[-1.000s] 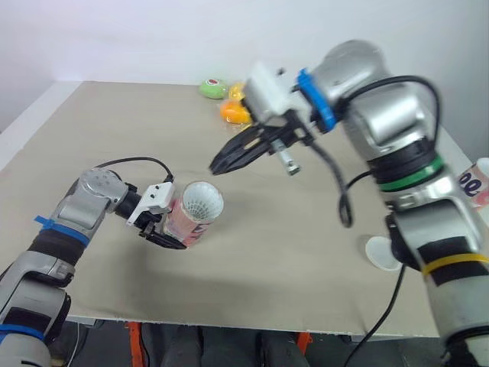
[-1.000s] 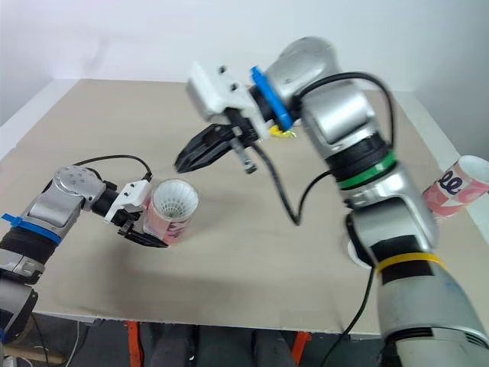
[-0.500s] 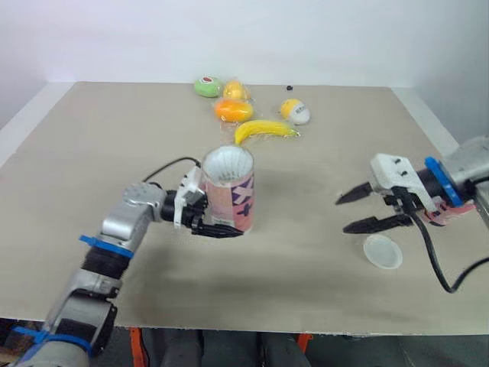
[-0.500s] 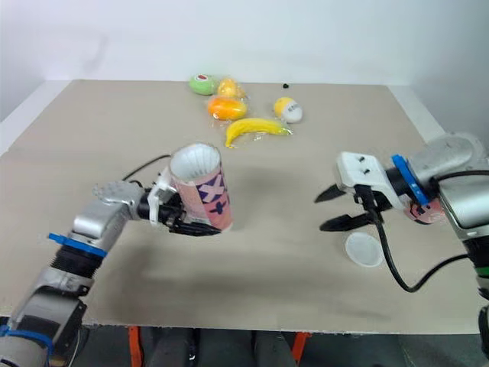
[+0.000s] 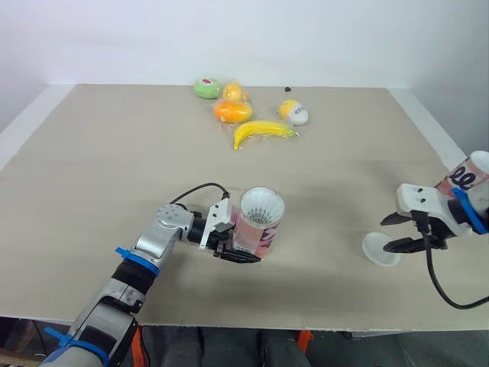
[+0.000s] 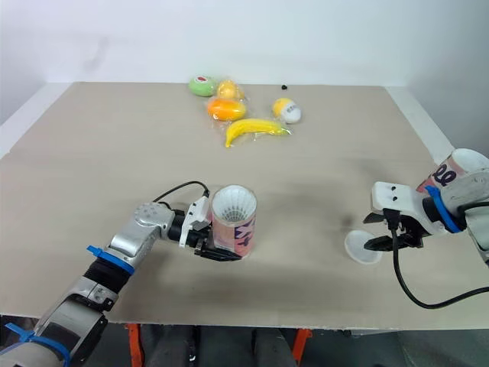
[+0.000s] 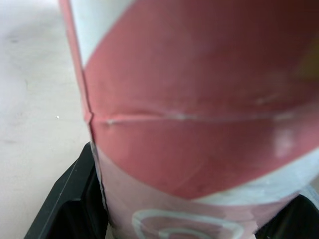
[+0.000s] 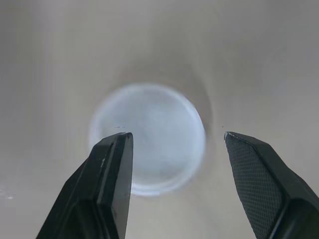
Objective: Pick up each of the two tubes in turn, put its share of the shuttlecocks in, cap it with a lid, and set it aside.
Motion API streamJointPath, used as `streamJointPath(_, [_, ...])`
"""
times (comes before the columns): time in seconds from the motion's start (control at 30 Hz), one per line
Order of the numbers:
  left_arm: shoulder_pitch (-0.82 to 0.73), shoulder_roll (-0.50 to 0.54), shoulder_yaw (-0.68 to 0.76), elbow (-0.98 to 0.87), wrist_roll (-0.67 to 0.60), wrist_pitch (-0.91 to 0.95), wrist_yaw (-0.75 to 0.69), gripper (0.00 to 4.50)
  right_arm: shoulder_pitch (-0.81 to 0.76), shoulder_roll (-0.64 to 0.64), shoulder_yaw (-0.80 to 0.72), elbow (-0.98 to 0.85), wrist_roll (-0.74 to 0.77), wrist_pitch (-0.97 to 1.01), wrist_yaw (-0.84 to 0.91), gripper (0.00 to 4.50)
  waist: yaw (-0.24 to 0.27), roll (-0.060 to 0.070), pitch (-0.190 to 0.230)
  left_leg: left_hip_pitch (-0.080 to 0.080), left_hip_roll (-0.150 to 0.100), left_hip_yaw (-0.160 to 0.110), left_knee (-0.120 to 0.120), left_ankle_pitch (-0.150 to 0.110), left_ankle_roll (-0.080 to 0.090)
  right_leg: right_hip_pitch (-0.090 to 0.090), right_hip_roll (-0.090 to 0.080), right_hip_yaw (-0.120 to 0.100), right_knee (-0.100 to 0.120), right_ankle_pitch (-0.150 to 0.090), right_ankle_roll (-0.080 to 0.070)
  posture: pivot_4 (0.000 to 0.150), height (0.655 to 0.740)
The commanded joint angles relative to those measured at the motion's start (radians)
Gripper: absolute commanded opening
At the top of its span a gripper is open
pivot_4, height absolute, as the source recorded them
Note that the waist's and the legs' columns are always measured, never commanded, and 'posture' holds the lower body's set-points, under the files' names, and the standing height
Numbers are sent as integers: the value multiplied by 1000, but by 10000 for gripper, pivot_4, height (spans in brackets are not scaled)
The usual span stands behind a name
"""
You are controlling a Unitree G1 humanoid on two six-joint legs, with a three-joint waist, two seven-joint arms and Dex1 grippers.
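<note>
My left gripper (image 5: 243, 246) is shut on a pink and white patterned tube (image 5: 256, 232) near the table's front middle. The tube's open mouth tilts up toward me, and a white shuttlecock (image 5: 262, 206) shows inside it. In the left wrist view the tube (image 7: 199, 124) sits between the black fingers (image 7: 65, 209). A round white lid (image 5: 380, 248) lies flat on the table at the right. My right gripper (image 5: 390, 233) is open just above the lid, one finger over the lid (image 8: 149, 137) and the other off to its side. A second pink tube (image 6: 451, 172) is at the far right edge.
Toy fruit lies at the back of the table: a green piece (image 5: 206, 88), an orange one (image 5: 233, 111), a banana (image 5: 262, 130) and a yellow-white piece (image 5: 294, 112). The table's front edge (image 5: 252, 325) runs close below both grippers.
My right gripper left the spot above the tube, swung right, opened and came down over the lid. The left gripper kept hold of the tube and shifted it. The camera also moved.
</note>
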Motion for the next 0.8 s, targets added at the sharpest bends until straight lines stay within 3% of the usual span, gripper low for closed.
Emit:
streamJointPath(0.03, [-5,-13,1,29,16,-38,-5,30941,-45,15,-21,39,-24,-12,-5,31819,1,0,0,0,0,0,0,0,0,0,0,0,0,0,0,1500,6917])
streamJointPath(0.27, [-7,-27,5,60,20,-49,-8,30941,-60,41,24,96,-90,-29,39,31819,7,1,0,0,-1,0,0,0,0,1,0,0,0,0,0,1500,6917])
streamJointPath(0.37, [-5,-30,13,56,8,-23,-9,30941,-59,41,23,77,-79,-14,70,24029,7,1,-1,0,-1,0,0,0,0,1,0,0,0,0,0,1500,6917])
streamJointPath(0.4, [-4,-31,15,54,5,-14,-10,30941,-58,39,22,72,-77,-14,79,16601,7,1,-1,0,-1,0,0,0,0,1,0,0,0,0,0,1500,6917])
streamJointPath(0.47, [-4,-32,15,54,9,-12,-11,30941,-56,37,20,60,-78,-10,84,11980,6,1,-1,0,0,0,0,0,0,1,0,0,0,0,0,1500,6917])
streamJointPath(0.5, [-3,-31,15,54,12,-11,-13,30941,-54,35,18,53,-75,-9,88,5699,6,2,-1,0,0,0,0,0,0,1,0,0,0,0,1,1500,6917])
streamJointPath(0.57, [-2,-28,11,60,20,-15,-18,30941,-56,40,5,13,-55,6,90,330,6,2,-1,0,0,0,0,0,0,1,0,0,0,0,1,1500,6917])
streamJointPath(0.8, [-17,-27,-7,100,44,-15,-44,30941,-113,82,-49,-214,52,137,66,330,6,3,-1,1,0,-1,0,0,-1,2,0,0,0,0,1,1500,6917])
